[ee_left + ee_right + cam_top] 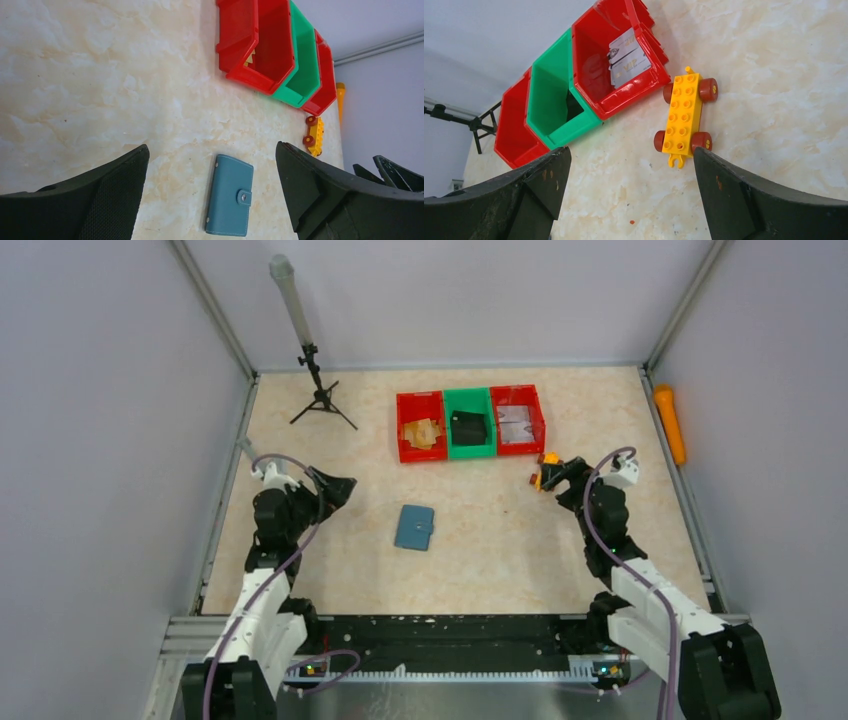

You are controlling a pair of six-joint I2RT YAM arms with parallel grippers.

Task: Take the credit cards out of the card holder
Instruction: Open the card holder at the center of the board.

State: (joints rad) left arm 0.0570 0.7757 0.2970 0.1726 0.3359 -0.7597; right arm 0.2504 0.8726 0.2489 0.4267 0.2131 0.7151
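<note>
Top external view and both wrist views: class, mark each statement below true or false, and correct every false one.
1. The card holder lies closed on the table. True.
2. The left end effector grips the card holder. False: it stands open, clear of it.
3. The green bin sits between the left red bin and the right red bin. True.
4. The yellow toy car lies inside a bin. False: it rests on the table outside the bins.
5. The right end effector is shut. False: it is open and empty.
</note>
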